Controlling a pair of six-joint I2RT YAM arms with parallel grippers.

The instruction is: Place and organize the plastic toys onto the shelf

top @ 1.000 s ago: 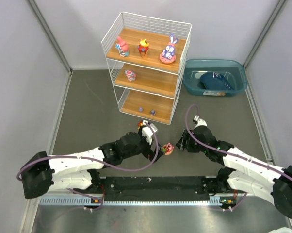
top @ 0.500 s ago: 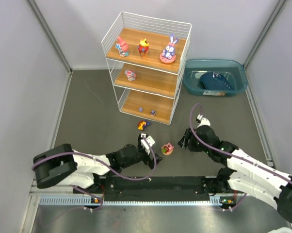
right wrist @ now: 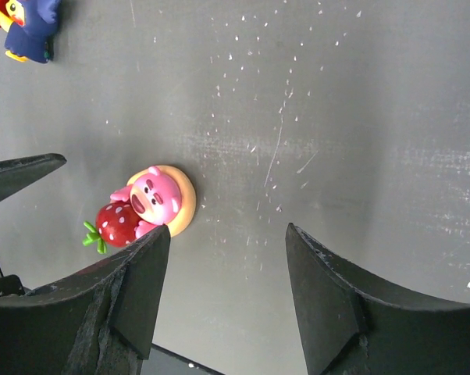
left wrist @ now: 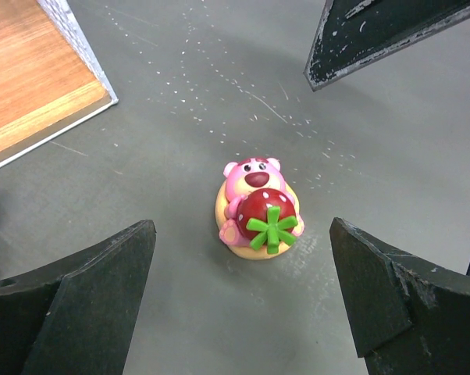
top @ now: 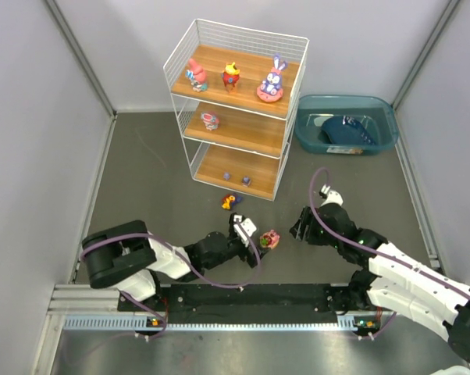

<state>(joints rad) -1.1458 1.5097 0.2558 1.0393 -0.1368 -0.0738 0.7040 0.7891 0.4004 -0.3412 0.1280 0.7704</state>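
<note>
A pink bear toy hugging a red strawberry [top: 269, 239] [left wrist: 258, 207] [right wrist: 145, 207] lies on the grey floor between my two grippers. My left gripper [top: 249, 234] [left wrist: 241, 226] is wide open just left of it, with the toy just in front of its tips and nothing held. My right gripper [top: 300, 228] [right wrist: 227, 229] stands open and empty to the toy's right. A blue, red and yellow toy [top: 229, 201] [right wrist: 28, 27] lies in front of the shelf [top: 190, 152] [left wrist: 32, 86]. The top tier holds three toys [top: 231, 76], the middle tier one [top: 210, 120].
A teal bin [top: 379, 137] with a dark blue thing inside sits right of the shelf. Two tiny purple pieces [top: 236, 178] rest on the bottom tier. Grey walls close in both sides. The black rail with the arm bases [top: 251, 297] runs along the near edge.
My left gripper has come down lower beside the pink bear toy. My right gripper's jaws have widened a little.
</note>
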